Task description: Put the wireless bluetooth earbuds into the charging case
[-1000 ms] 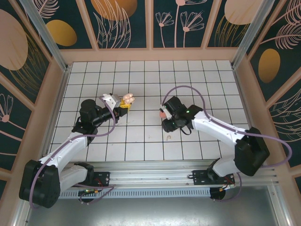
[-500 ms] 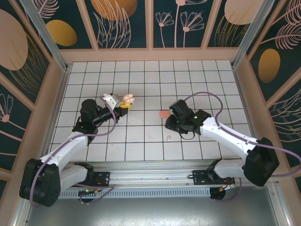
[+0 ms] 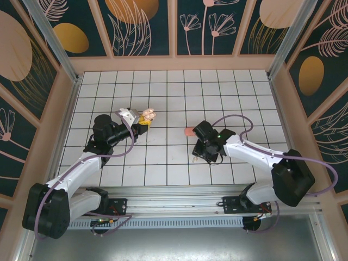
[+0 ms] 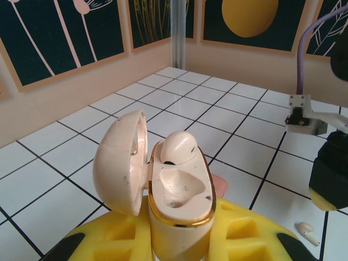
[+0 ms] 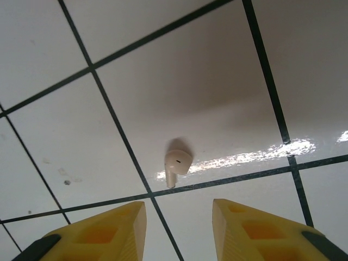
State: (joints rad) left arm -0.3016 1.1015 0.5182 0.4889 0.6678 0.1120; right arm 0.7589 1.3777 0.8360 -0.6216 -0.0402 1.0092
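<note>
Over by the tile seam, right gripper (image 5: 179, 223) hovers, jaws apart, above the loose earbud (image 5: 176, 161). Left gripper (image 3: 140, 122) is clamped on the open charging case (image 4: 179, 190). Next, I reckon: drop straight down and pinch it.

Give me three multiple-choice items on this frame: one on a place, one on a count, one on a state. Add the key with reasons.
1. Where is the loose earbud?
A. in the case
B. on a white tile, just ahead of the right arm's jaws
C. pinched in the left arm's jaws

2. How many earbuds sit in the case?
A. two
B. none
C. one

3. How is the lid of the case?
A. swung open
B. shut
C. off, lying on the table

Key:
1 B: the right wrist view shows it lying on the tile beyond the open jaws.
2 C: the seated earbud fills the far socket and the near socket is bare.
3 A: the lid stands open beside the sockets.
</note>
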